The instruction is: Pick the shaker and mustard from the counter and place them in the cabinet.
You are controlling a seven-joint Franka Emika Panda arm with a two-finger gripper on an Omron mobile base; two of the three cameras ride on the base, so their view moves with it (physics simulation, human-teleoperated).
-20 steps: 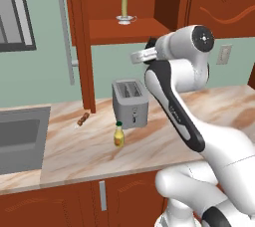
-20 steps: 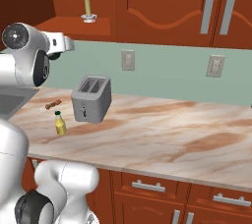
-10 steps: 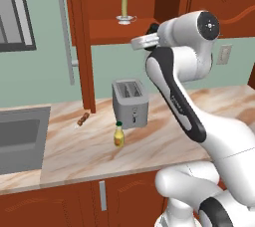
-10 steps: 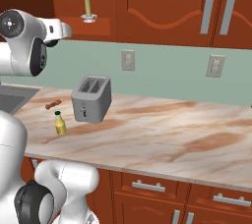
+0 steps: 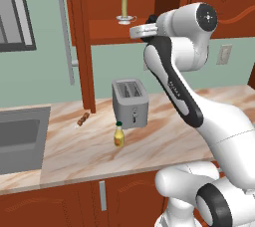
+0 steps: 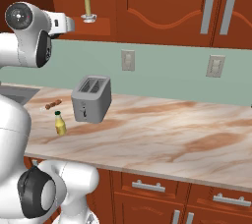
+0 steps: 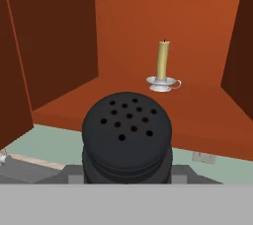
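Observation:
The black shaker (image 7: 127,135), its rounded top dotted with holes, sits close in the hand view, and my gripper (image 7: 127,177) is shut on it. My hand is raised in front of the cabinet's open shelf niche (image 7: 207,115); the gripper (image 5: 135,32) is level with the shelf edge (image 5: 107,29). From the right the gripper (image 6: 69,23) is just left of the candle. The yellow, green-capped mustard (image 5: 119,135) stands on the beige counter (image 5: 164,144) before the toaster; the mustard (image 6: 60,124) is also near the counter (image 6: 167,134) front edge.
A pale candle in a white holder (image 7: 163,68) stands at the back of the shelf. A silver toaster (image 5: 130,102) is behind the mustard. A small brown stick (image 5: 82,118) lies near the open cabinet door (image 5: 82,47). A sink (image 5: 20,139) is at the left.
The hand has risen with the shaker from below the shelf edge up to the level of the niche. The mustard and toaster have stayed put.

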